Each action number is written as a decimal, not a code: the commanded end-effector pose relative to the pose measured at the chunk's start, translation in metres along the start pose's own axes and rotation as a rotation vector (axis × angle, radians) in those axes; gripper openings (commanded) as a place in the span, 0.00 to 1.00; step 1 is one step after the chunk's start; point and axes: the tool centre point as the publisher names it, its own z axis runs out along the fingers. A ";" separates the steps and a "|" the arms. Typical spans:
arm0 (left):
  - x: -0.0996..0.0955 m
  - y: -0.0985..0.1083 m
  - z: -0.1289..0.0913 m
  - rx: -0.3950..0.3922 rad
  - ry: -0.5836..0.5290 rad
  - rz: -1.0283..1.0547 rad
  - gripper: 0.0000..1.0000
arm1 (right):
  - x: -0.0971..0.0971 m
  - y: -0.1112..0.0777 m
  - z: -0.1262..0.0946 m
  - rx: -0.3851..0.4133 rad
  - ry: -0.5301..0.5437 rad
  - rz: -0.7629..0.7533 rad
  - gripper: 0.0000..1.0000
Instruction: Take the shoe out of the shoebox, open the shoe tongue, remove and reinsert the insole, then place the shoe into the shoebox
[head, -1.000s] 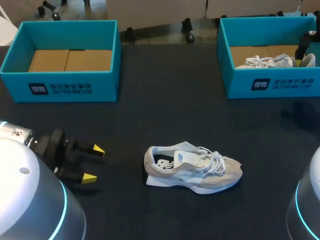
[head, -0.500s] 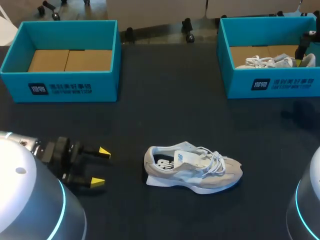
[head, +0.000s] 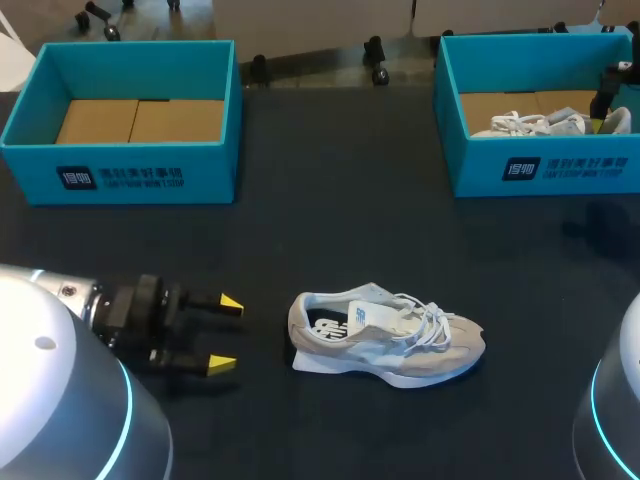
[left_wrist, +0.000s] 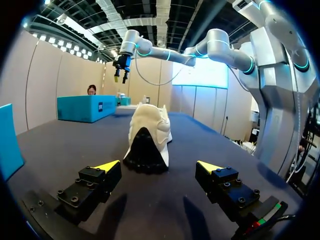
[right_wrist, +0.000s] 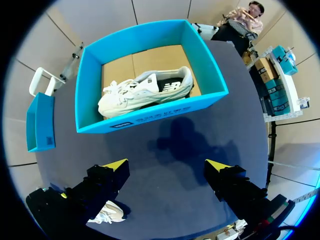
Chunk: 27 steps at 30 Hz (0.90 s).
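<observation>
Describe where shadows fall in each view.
Head view: a dim shadow under the left hand on the table. Left wrist view: two dark streaks beneath its fingers. Right wrist view: a dark blotch between the box and the right hand.

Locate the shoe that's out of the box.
In the head view the shoe sits on the table near the front middle, heel toward the left gripper, just ahead of its open fingers and not touching them.
</observation>
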 end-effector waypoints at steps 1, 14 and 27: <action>0.000 0.000 0.000 -0.001 -0.001 0.000 1.00 | 0.000 0.000 0.000 -0.001 -0.001 0.001 1.00; -0.005 0.004 0.009 0.020 0.005 -0.006 1.00 | 0.000 0.000 0.000 -0.001 -0.001 0.001 1.00; -0.019 -0.001 0.026 0.055 -0.032 0.030 1.00 | 0.000 0.000 0.000 -0.001 -0.001 0.001 1.00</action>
